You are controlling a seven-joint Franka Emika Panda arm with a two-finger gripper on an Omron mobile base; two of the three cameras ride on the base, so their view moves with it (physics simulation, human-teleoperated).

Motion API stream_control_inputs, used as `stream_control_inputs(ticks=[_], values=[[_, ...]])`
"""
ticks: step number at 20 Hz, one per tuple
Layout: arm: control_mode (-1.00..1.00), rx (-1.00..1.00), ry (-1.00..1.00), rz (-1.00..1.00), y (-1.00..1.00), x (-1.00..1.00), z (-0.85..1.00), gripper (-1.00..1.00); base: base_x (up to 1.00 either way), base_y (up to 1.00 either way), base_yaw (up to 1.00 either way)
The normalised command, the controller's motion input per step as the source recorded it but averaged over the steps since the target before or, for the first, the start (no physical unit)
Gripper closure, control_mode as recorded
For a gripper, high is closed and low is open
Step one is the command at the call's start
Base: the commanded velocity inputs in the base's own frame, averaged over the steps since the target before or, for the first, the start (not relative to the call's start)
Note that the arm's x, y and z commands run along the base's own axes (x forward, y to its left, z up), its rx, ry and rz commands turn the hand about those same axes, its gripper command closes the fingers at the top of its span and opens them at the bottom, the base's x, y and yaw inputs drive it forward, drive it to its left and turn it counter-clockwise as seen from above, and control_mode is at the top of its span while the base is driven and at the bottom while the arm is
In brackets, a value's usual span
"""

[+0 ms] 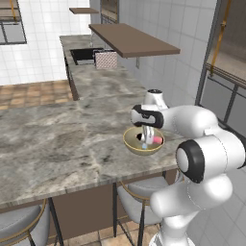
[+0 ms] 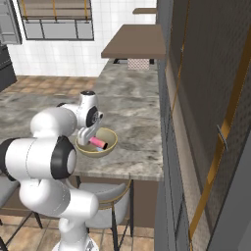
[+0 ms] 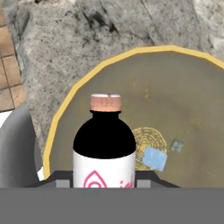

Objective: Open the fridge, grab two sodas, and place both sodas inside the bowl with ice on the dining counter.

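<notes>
Soda (image 3: 104, 148) base cut off below.

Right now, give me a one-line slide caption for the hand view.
Dark soda bottle with white-and-pink label held in the pincer above the shallow tan-yellow bowl on the marbled stone counter.

We've got a brown wooden shelf (image 1: 134, 41) over the back, a checkered cloth (image 1: 106, 59) beside a dark sink (image 1: 85, 54), and grey-cushioned stools (image 1: 139, 202) underneath.
</notes>
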Motion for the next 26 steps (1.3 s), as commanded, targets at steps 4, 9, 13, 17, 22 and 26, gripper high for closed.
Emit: stream_control_inputs(ticks=[4, 9, 13, 17, 22, 26], values=[[-1.00, -0.01, 0.00, 0.00, 0.20, 0.00, -0.16, -1.00, 0.00, 0.00, 0.00], [-1.00, 0.00, 0.00, 0.02, 0.01, 0.00, -0.02, -1.00, 0.00, 0.00, 0.00], [-1.00, 0.00, -0.01, 0.01, 0.00, 0.00, 0.02, -1.00, 0.00, 0.00, 0.00], [-1.00, 0.00, -0.06, 0.00, -0.04, -0.07, 0.44, -1.00, 0.00, 0.00, 0.00], [-1.00, 0.00, -0.08, 0.00, 0.00, -0.23, 0.81, -1.00, 0.00, 0.00, 0.00], [-1.00, 0.00, -0.08, -0.03, 0.00, -0.51, 0.79, -1.00, 0.00, 0.00, 0.00]])
